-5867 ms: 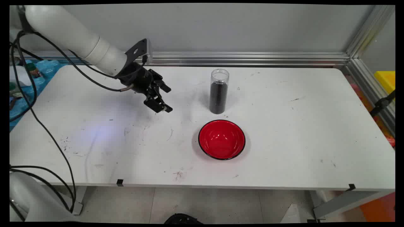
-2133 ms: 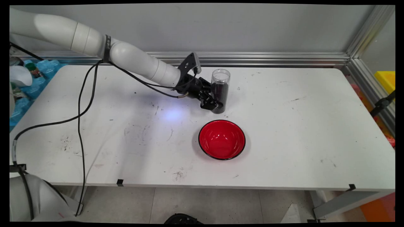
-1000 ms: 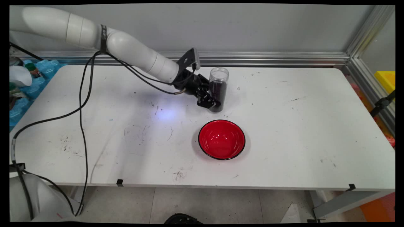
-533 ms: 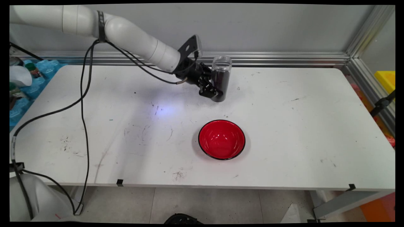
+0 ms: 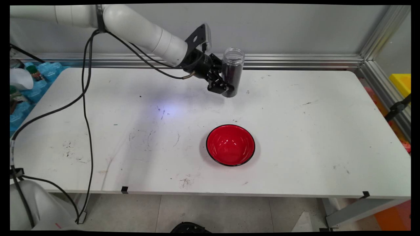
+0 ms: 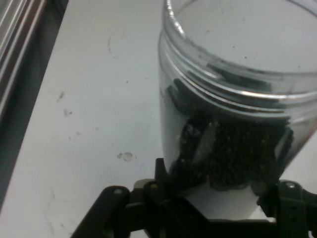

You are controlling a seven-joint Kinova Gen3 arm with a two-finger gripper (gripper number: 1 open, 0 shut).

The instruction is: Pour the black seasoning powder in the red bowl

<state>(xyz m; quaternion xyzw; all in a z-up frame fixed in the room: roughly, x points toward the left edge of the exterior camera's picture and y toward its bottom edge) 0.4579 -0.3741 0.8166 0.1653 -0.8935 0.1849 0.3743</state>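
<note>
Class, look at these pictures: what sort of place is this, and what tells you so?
Probably a robotics lab: a white table edged with aluminium rail, and a cabled arm whose tool holds a jar.

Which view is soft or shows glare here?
Hand view: soft all over, the clear plastic jar of dark grains looming close, highlights streaking its rim. Main view: sharp; white glints on the red bowl; the black gripper casts a faint shadow on the white table.

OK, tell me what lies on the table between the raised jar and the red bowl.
Nothing but bare, scuffed white table, as the main view shows. The jar hangs in the gripper, off the table, beyond the red bowl.
</note>
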